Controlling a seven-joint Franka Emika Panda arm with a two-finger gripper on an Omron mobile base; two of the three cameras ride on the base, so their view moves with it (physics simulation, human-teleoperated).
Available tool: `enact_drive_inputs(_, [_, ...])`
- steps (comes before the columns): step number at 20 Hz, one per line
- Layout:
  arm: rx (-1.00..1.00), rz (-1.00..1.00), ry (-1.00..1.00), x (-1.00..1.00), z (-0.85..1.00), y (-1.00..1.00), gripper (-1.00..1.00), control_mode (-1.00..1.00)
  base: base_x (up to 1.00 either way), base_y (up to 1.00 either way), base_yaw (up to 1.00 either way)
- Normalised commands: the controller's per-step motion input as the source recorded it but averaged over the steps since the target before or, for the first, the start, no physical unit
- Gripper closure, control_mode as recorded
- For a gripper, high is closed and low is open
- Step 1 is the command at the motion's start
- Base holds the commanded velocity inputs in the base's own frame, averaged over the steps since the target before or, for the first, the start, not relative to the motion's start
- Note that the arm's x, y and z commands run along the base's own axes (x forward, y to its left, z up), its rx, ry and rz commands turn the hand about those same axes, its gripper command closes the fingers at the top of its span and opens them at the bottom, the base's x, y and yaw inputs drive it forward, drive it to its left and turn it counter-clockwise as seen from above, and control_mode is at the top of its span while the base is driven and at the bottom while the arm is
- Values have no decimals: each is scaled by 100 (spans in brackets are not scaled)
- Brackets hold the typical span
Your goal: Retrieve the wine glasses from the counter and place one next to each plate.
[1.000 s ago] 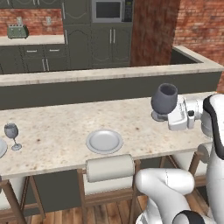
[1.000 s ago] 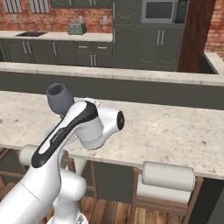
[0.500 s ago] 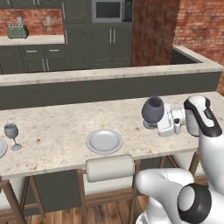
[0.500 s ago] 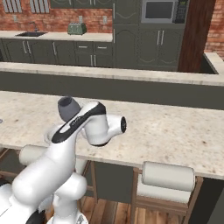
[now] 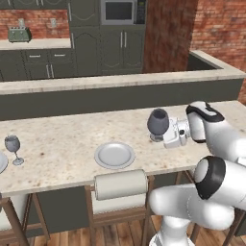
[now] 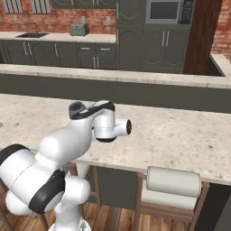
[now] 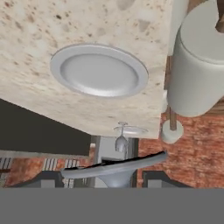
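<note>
The claw (image 5: pixel 163 137) holds a dark wine glass (image 5: pixel 158 123) right of a plate (image 5: pixel 114 155).

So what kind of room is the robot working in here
A rendered home kitchen, by the look of it. There is a built-in microwave among dark cabinets, a toaster on the back counter, and a stone bar top set with a plate and padded stools.

No readable text, labels or signs.

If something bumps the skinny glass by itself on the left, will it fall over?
Probably. The slim wine glass stands tall on a thin stem and small foot, so it likely tips easily. It looks like thin glass, so a fall may well break it.
</note>
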Motion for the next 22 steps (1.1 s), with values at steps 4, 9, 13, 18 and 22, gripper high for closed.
enact_drive_inputs(4, [-1,0,8,52,-47,0,100,-100,0,0,0])
enact_drive_inputs(9, [0,0,5,33,-47,0,100,-100,0,0,0])
enact_drive_inputs(13, [0,0,1,28,-42,0,100,-100,0,0,0])
enact_drive_inputs(18, [0,0,5,22,-40,0,100,-100,0,0,0])
enact_drive_inputs(22, [-1,0,7,32,-33,0,100,-100,0,0,0])
